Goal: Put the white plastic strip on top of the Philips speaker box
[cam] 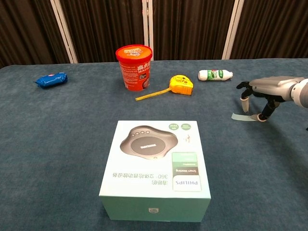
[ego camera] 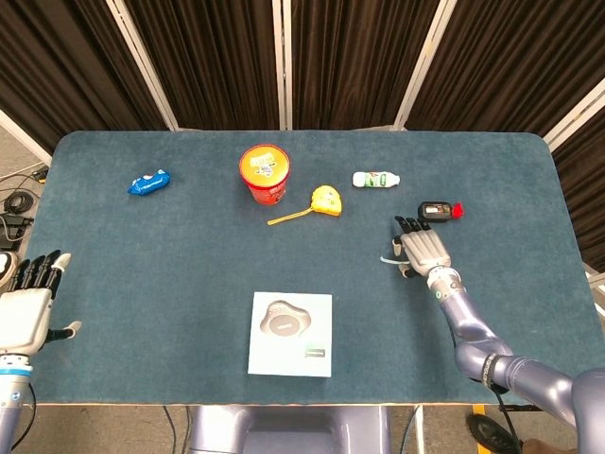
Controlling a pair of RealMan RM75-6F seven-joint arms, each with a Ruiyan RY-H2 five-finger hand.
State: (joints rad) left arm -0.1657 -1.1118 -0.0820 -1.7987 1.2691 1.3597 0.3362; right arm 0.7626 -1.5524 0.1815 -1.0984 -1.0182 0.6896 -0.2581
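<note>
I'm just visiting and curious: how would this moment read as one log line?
phase: reaching | right hand: over white strip, not gripping | left hand: idle | Philips box: top bare

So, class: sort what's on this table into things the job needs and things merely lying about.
Belong to the job:
white plastic strip, standing on its long edge on the cloth
Philips speaker box, near front edge
right hand, poised over the strip

Lying about:
red tub
yellow tape measure
white bottle
blue packet
black device with red end
left hand, idle
</note>
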